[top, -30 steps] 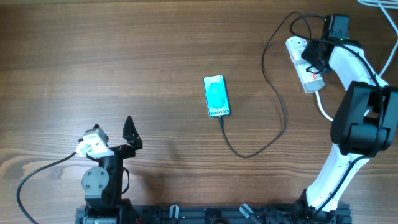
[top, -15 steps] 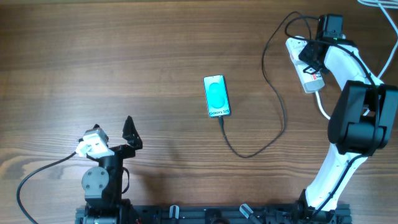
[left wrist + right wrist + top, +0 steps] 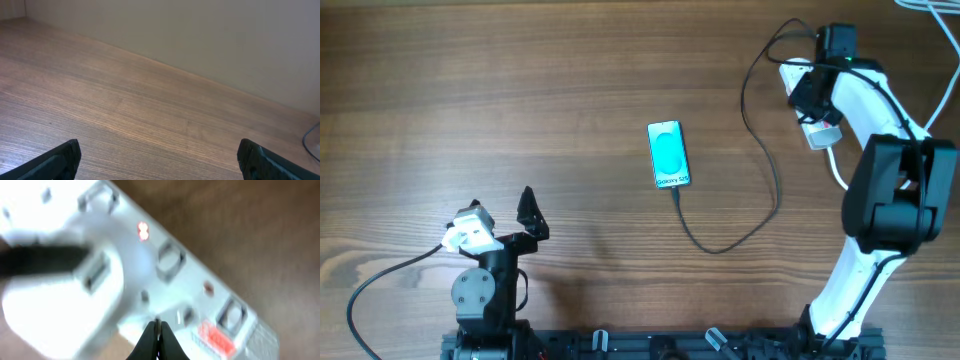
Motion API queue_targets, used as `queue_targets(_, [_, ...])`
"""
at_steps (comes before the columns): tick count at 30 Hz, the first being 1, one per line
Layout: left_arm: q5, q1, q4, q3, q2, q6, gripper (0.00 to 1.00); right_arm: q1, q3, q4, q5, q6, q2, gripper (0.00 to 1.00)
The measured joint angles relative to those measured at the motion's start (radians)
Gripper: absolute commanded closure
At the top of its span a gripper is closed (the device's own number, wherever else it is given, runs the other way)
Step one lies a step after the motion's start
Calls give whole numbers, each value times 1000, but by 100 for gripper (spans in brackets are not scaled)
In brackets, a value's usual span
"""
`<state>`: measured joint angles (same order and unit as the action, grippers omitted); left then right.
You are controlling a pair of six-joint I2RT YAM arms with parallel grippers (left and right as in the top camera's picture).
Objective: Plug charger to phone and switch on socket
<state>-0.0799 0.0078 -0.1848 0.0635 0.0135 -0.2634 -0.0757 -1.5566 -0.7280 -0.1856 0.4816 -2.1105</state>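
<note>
The phone (image 3: 668, 154) lies face up mid-table, its screen bright cyan. The charger's thin black cable (image 3: 772, 190) runs from the phone's near end, loops right and climbs to the white adapter (image 3: 60, 305), which sits in the socket (image 3: 823, 133). My right gripper (image 3: 808, 92) is shut and hangs low over the white socket (image 3: 200, 270); its tips (image 3: 157, 327) point at the strip's near edge, beside the adapter. A small red lamp (image 3: 143, 230) glows on the strip. My left gripper (image 3: 500, 215) stands wide open at the near left, nothing between its fingers (image 3: 60, 162).
The socket's thick white cord (image 3: 840, 172) trails toward the right arm's base. Pale cables (image 3: 920, 8) cross the far right corner. A black lead (image 3: 380, 280) curls by the left arm's base. The left wrist view holds bare wood, a wall and a bit of black cable at the right edge.
My right gripper has slid a little to the left and farther along the socket, staying shut. The left arm, phone and cable have not moved.
</note>
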Motion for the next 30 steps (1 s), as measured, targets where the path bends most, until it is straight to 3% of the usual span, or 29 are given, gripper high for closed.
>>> queue_targets(11, [0,0,0,-1,0,0,0,2,12,-238,-31,-43,493,95])
queue_targets(19, [0,0,2,-1,0,0,0,2,12,-387,54,-73,865,96])
queue_targets(20, [0,0,2,-1,0,0,0,2,12,-399,64,-76,908,90])
queue_targets(21, [0,0,2,-1,0,0,0,2,12,-411,74,-76,951,77])
queue_targets(22, [0,0,2,-1,0,0,0,2,12,-431,89,-76,1009,52])
queue_targets(23, [0,0,2,-1,0,0,0,2,11,-442,100,-76,1047,0])
queue_targets(30, [0,0,3,-1,0,0,0,2,11,-660,133,-83,1265,0])
